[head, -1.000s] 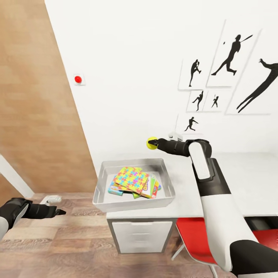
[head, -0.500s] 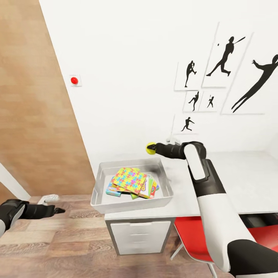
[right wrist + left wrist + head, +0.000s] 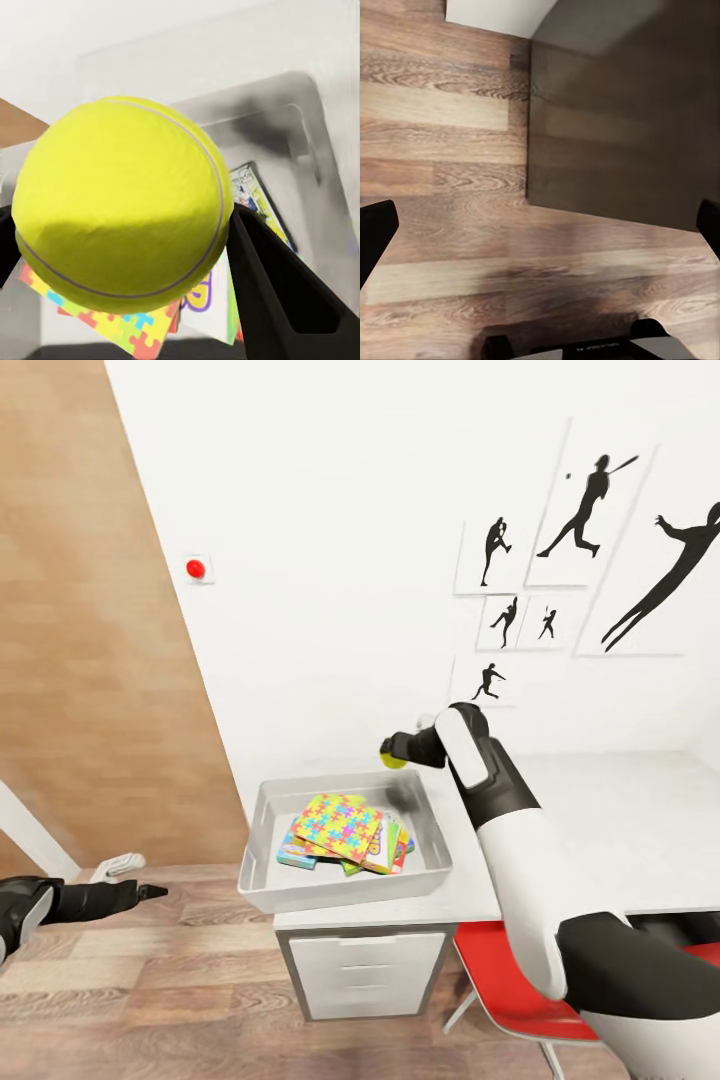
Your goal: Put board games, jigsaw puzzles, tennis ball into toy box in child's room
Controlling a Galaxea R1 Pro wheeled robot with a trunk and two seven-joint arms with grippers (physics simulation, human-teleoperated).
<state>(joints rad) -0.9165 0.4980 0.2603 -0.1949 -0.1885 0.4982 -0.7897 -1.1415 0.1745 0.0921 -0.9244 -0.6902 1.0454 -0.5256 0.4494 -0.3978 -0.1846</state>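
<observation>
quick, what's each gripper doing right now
Left gripper: empty, nothing seen in it.
Right gripper: closed on the tennis ball.

The right arm (image 3: 520, 860) has glossy white shells with black sections at the joints and a matte black wrist ending in a black pincer (image 3: 387, 746). The left arm (image 3: 60, 902) is black at the forearm, white-edged near the elbow, tapering to a slim black pincer (image 3: 155, 892).
</observation>
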